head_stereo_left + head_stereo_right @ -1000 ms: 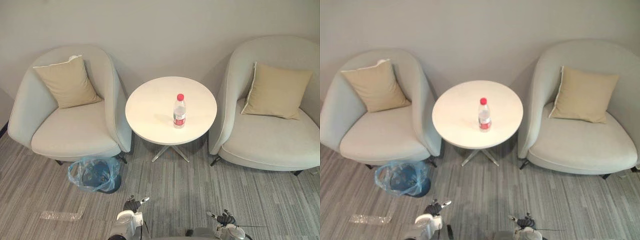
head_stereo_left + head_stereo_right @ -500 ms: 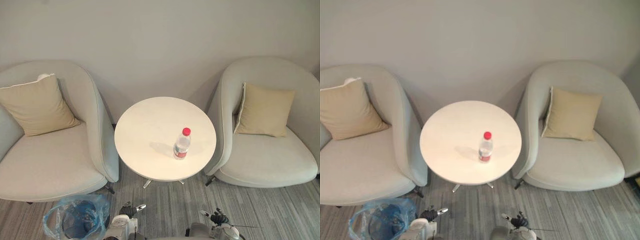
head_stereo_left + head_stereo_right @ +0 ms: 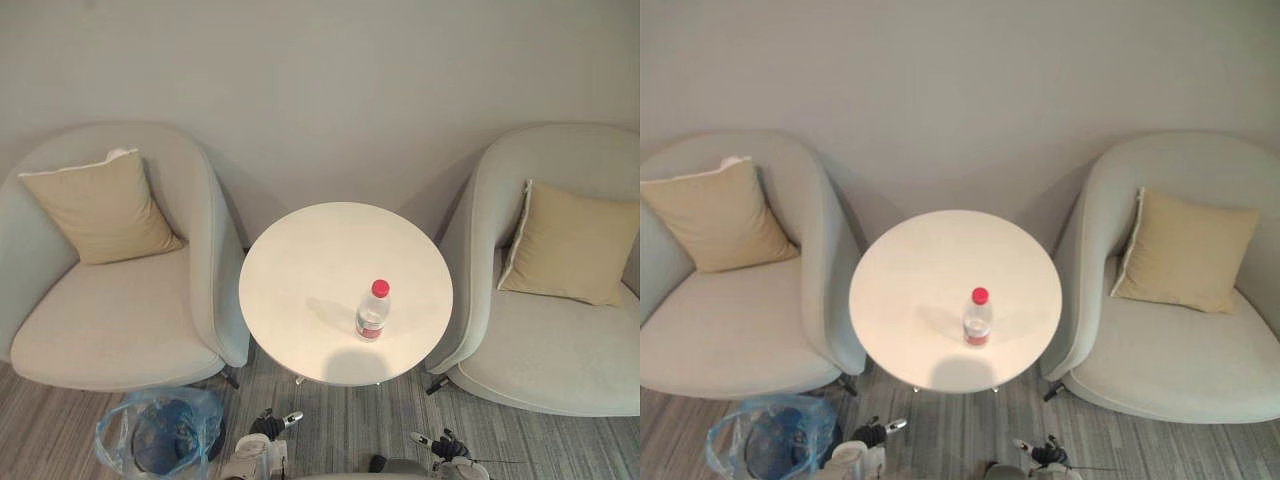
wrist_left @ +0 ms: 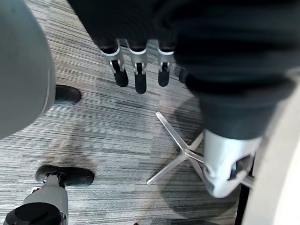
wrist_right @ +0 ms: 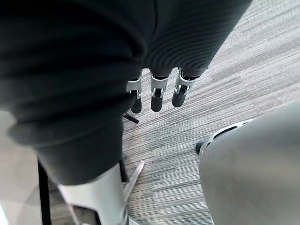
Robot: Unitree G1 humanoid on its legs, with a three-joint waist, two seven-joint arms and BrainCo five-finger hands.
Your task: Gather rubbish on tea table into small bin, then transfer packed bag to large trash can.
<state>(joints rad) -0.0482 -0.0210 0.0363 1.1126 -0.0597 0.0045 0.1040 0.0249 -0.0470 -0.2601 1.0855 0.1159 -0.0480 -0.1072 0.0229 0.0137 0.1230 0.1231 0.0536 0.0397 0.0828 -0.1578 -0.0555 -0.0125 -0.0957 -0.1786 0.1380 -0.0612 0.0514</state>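
A clear plastic bottle [image 3: 372, 312] with a red cap and red label stands upright on the round white tea table [image 3: 320, 270], towards its front right. The small bin [image 3: 160, 442], lined with a blue plastic bag, sits on the carpet to the front left of the table, beside the left armchair. My left hand [image 3: 268, 428] hangs low in front of the table, fingers [image 4: 136, 70] straight and holding nothing. My right hand [image 3: 447, 445] hangs low at the front right, fingers [image 5: 157, 93] also straight and empty. Both hands are well short of the bottle.
Two grey armchairs [image 3: 120, 320] [image 3: 560, 350], each with a beige cushion [image 3: 100, 205] [image 3: 570, 245], flank the table closely. A plain wall stands right behind. The table's metal cross foot [image 4: 180, 154] rests on grey striped carpet.
The whole picture has shifted as the camera came nearer the table. The bottle stands where it was, and both hands still hang low and empty.
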